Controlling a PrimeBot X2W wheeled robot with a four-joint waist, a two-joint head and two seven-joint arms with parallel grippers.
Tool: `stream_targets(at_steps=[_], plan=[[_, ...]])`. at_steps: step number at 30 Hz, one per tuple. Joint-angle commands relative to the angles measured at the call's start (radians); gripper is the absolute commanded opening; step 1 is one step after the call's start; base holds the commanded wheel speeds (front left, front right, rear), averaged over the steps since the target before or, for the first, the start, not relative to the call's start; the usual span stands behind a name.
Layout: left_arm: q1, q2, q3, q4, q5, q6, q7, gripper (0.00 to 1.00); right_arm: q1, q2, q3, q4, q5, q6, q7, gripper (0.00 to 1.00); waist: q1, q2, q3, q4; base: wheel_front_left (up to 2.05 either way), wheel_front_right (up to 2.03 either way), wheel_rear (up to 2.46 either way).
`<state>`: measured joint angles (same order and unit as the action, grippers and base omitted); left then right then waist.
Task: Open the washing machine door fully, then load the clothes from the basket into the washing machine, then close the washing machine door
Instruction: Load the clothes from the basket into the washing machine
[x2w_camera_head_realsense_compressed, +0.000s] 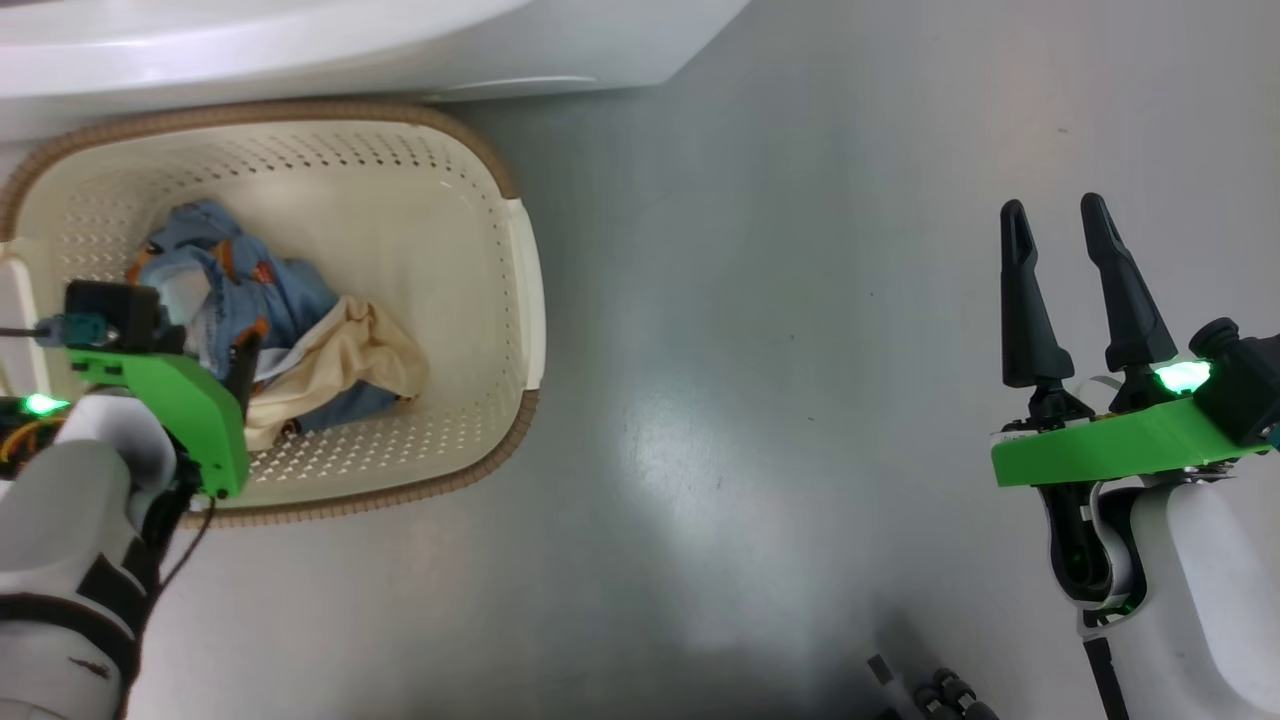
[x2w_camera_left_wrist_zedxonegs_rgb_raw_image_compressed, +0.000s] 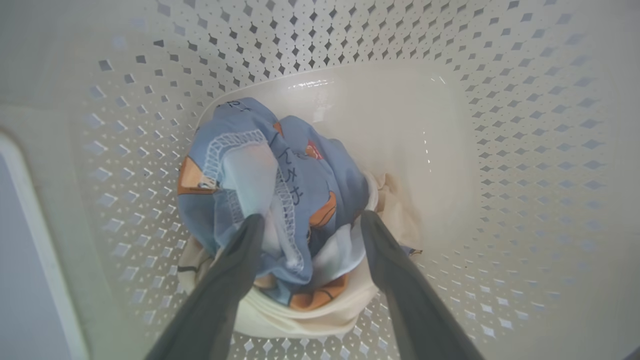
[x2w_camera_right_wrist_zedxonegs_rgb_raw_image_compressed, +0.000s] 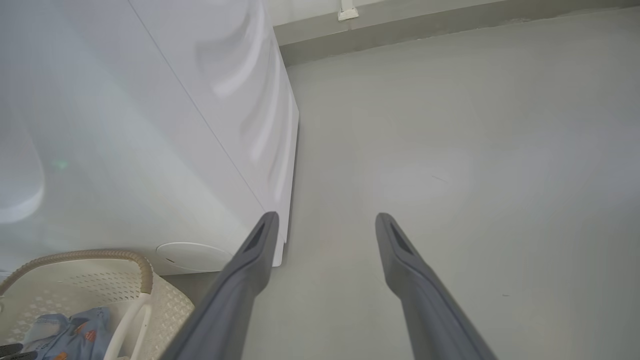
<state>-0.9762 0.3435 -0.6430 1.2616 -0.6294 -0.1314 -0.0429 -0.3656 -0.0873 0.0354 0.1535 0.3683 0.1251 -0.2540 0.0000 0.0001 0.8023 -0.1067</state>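
Reaching down into the basket (x2w_camera_head_realsense_compressed: 528, 300) with my left hand (x2w_camera_left_wrist_zedxonegs_rgb_raw_image_compressed: 311, 218), I have its fingers spread wide and straddling the clothes (x2w_camera_left_wrist_zedxonegs_rgb_raw_image_compressed: 280, 165), with nothing gripped yet. The blue bear-print bundle sits right between and just beyond the fingertips, and the cream piece (x2w_camera_head_realsense_compressed: 350, 350) is tucked under it. Whether the tips press the fabric I cannot tell. The wide spread makes sense to me: the heap is soft and lumpy, so a broad bite should gather more of it in one go. The basket bottom to this hand's right is bare, so everything to be loaded seems to be in this one heap. Beyond the basket, ahead of the hand, stands the washing machine (x2w_camera_right_wrist_zedxonegs_rgb_raw_image_compressed: 165, 130), close enough that the carry should be short. Farther right, over bare floor (x2w_camera_head_realsense_compressed: 760, 380), my right hand (x2w_camera_head_realsense_compressed: 1053, 202) hangs well apart from the basket, fingers also parted and holding nothing. I judge it is parked there to leave the left arm room to lift.
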Motion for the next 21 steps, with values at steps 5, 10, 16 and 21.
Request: stream_targets(at_steps=[5,10,16,21], plan=[[-0.028,0.071,-0.005,0.019,0.022,0.026,0.03,1.0,0.008,0.01,0.033,-0.031,-0.009,0.006,-0.008,1.0,0.0,-0.0001,0.033,-0.021,0.0,0.0,0.0],[-0.043,0.084,-0.017,0.024,0.029,0.04,0.057,1.0,0.003,0.016,0.037,-0.037,-0.009,0.006,-0.008,1.0,0.0,-0.0001,0.05,-0.027,0.0,0.0,0.0],[-0.047,0.079,-0.031,0.027,0.029,0.031,0.082,1.0,-0.003,0.022,0.04,-0.039,-0.007,0.006,-0.008,1.0,0.0,-0.0001,0.063,-0.03,0.0,0.0,0.0],[-0.041,0.069,-0.052,0.028,0.034,0.02,0.103,1.0,-0.009,0.026,0.047,-0.038,-0.006,0.006,-0.008,1.0,0.0,-0.0001,0.065,-0.035,0.0,0.0,0.0]])
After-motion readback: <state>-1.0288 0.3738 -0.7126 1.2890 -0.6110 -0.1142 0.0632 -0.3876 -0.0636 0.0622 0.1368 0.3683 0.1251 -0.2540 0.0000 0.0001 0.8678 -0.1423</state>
